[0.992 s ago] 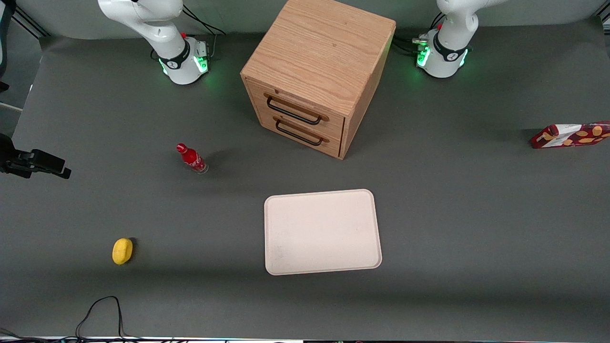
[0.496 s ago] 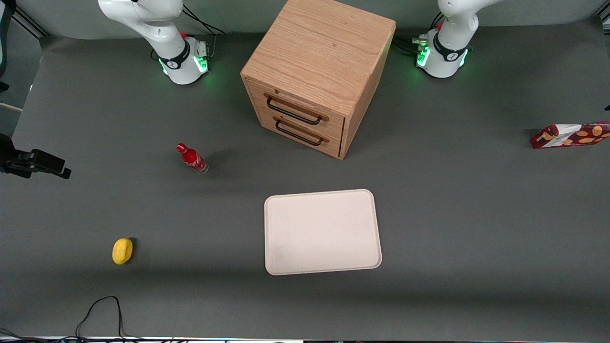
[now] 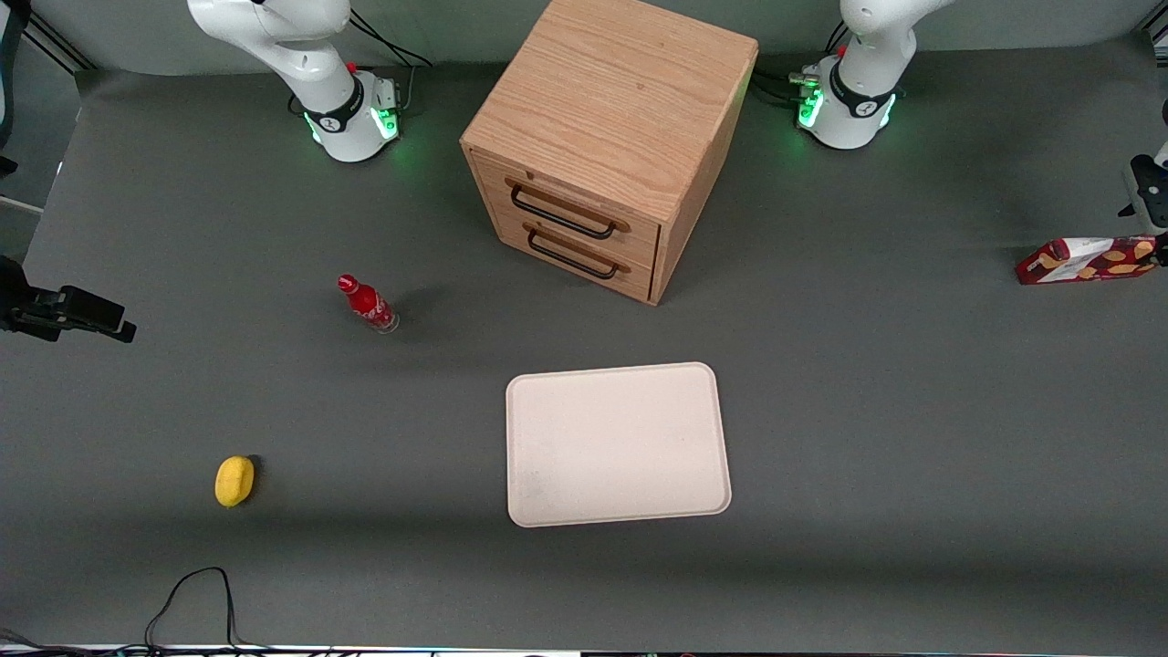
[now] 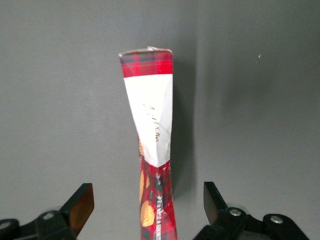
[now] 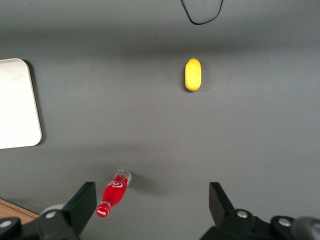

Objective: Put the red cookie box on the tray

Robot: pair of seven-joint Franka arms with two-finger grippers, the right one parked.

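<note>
The gripper (image 4: 145, 207) hangs spread wide over the red cookie box (image 4: 151, 145), fingers either side; the tray (image 3: 617, 444), well apart, holds nothing.

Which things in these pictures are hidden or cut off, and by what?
- Red cookie box: front view's edge cuts its end.
- Claw: open astride the box; barely enters the front view.
- Tray: right wrist view's edge cuts it.
- Cabinet drawers: shut, contents hidden.

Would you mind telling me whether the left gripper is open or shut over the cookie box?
Open: the gripper hovers above the red cookie box, its fingers spread wide on either side, touching nothing.
</note>
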